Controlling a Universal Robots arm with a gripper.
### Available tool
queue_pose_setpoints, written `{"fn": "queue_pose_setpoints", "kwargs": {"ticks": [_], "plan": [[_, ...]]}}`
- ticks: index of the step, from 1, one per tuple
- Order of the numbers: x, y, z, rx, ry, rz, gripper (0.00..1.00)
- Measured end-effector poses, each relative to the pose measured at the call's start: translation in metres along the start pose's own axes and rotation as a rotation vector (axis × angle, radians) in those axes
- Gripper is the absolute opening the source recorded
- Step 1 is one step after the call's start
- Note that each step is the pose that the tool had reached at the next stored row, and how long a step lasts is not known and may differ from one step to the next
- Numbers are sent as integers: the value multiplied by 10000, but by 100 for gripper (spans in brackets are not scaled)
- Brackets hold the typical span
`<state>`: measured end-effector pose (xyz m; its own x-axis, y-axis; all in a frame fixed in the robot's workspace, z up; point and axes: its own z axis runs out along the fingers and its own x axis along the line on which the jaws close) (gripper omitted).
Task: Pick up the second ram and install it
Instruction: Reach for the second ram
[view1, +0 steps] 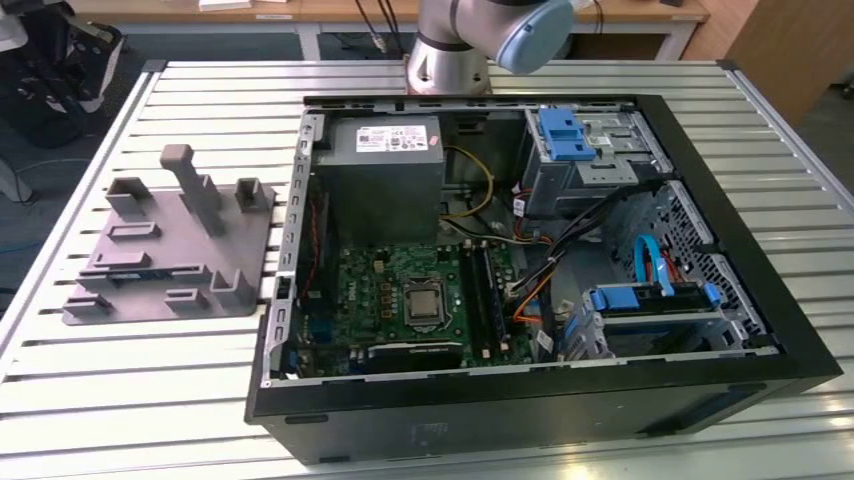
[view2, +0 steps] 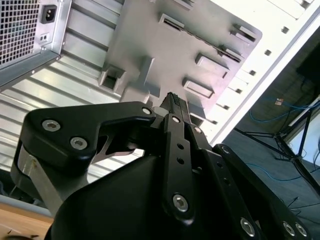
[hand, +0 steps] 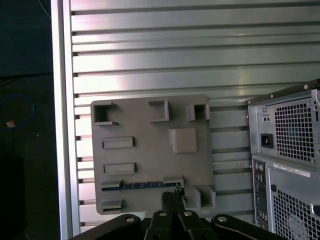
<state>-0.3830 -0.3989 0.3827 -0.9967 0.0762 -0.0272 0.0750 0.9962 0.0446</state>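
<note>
The gripper (hand: 172, 194) is hovering high above the grey tray (hand: 150, 145), fingers pressed together on nothing. The second ram (hand: 142, 185) is sitting edge-up in a tray slot, not yet picked. Installing it in the open computer case (view1: 534, 410) is all left to do.

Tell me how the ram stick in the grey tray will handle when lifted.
Probably stiff and light: the ram stick is a thin flat board. Seated on edge in a slot of the grey tray, it may bind if lifted crooked.

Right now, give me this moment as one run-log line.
gripper: shut, empty, over grey tray | second ram: lying in tray slot, not grasped | computer case: open, beside tray
</note>
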Motion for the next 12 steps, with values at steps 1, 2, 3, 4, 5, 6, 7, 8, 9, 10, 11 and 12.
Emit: {"fn": "queue_pose_setpoints", "kwargs": {"ticks": [1,2,3,4,5,6,7,8,9,10,11,12], "plan": [[21,-2,1,1,0,0,10],[41,-3,3,0,0,0,10],[63,-5,4,1,1,-1,10],[85,-7,6,1,1,-1,10],[105,-9,8,1,0,0,10],[126,-10,9,1,1,0,10],[146,-12,11,1,1,0,10],[167,-13,13,1,1,1,10],[190,-15,15,0,0,0,10],[219,-17,17,1,0,0,10],[246,-20,19,1,0,1,10],[275,-22,20,1,1,0,10]]}}
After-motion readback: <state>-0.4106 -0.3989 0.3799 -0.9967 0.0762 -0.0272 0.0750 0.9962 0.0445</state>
